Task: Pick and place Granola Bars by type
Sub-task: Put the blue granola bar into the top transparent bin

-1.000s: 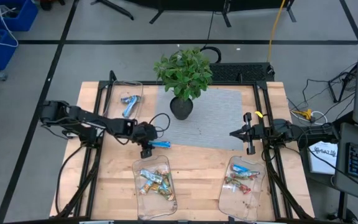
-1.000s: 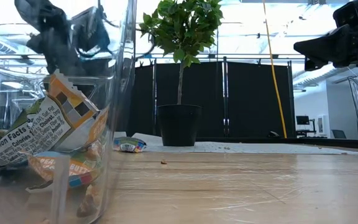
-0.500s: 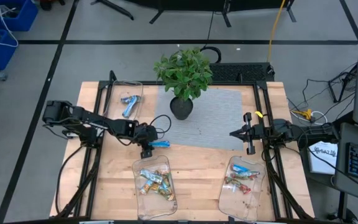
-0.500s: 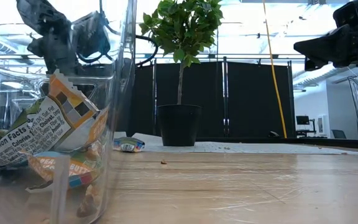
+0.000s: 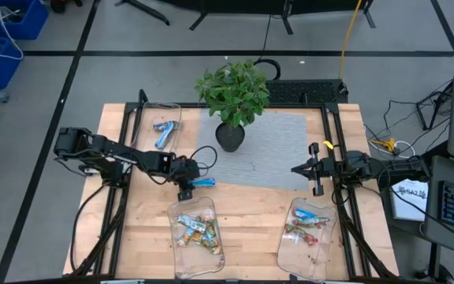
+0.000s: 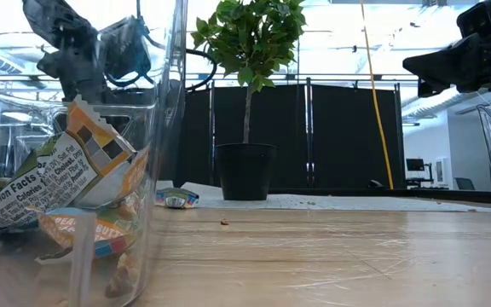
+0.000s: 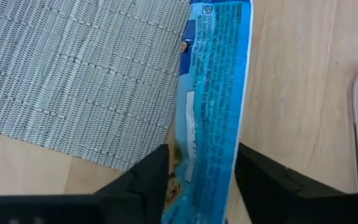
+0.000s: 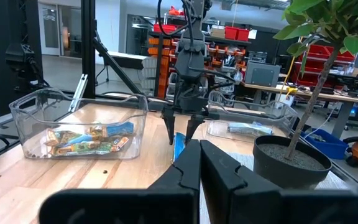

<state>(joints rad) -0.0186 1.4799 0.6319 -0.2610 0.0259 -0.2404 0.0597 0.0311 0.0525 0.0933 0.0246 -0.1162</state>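
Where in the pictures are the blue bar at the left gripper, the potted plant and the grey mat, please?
Blue bar (image 7: 211,106), left wrist view, middle of its wrapper.
Potted plant (image 5: 231,136), high view, its dark pot.
Grey mat (image 5: 270,150), high view, bare woven middle.

Blue-white bar — grey woven mat

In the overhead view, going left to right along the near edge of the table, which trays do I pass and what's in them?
Clear tray of mixed green-yellow-orange bars → bare wooden tabletop → clear tray of red-blue bars with one blue-white bar on top.
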